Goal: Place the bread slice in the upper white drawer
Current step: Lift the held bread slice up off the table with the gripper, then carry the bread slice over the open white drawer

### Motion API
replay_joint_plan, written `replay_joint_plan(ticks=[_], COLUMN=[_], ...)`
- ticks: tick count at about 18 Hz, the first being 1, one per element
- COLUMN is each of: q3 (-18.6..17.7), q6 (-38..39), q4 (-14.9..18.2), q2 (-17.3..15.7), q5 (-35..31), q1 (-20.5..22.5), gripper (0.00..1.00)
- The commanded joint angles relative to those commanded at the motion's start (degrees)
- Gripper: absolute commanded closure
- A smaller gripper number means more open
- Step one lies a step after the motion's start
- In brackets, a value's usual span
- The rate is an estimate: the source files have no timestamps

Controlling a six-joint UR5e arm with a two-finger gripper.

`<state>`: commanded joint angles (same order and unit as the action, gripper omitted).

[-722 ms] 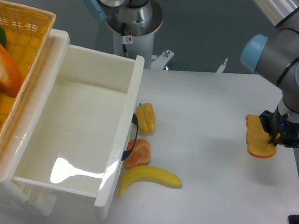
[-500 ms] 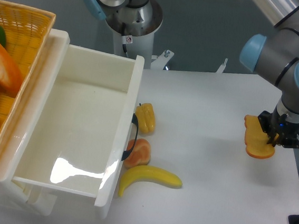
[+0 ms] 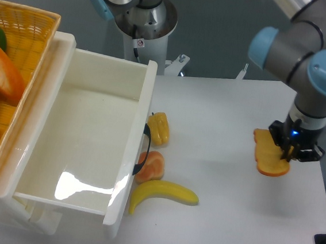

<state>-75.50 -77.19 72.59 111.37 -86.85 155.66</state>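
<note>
My pincer (image 3: 290,151) is clamped on the bread slice (image 3: 268,155), holding it clear of the bench (image 3: 234,106) near its right edge, so it can cross to the upper white drawer (image 3: 87,132) at the left.

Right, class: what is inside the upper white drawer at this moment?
The upper white drawer shows only its bare glossy floor with light reflections; no item lies in it. The bread slice is held by the gripper over the table's right side. The near wall hides nothing obvious.

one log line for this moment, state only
phase: carry | tool: shut on bread slice | slice: lifted off table, right side | upper white drawer: open, nothing inside
</note>
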Motion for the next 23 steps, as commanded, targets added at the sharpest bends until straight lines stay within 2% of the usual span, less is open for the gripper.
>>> replay_joint_plan(ticks=[6,10,15,18,23], q3=[-1.58,-2.9,-2.99,-3.16,-3.34], q6=[11.6,13.64,22.59,26.46,30.16], q4=[3.96,8.26,8.62,8.36,7.57], q2=[-6.95,-11.78,-16.0,-16.28,-12.68], q5=[2.65,5.27,7.22,7.22,6.6], q1=[-7.29,-10.99,-16.69,-19.68,-23.47], gripper=[1.0,1.0,1.0,1.0,1.0])
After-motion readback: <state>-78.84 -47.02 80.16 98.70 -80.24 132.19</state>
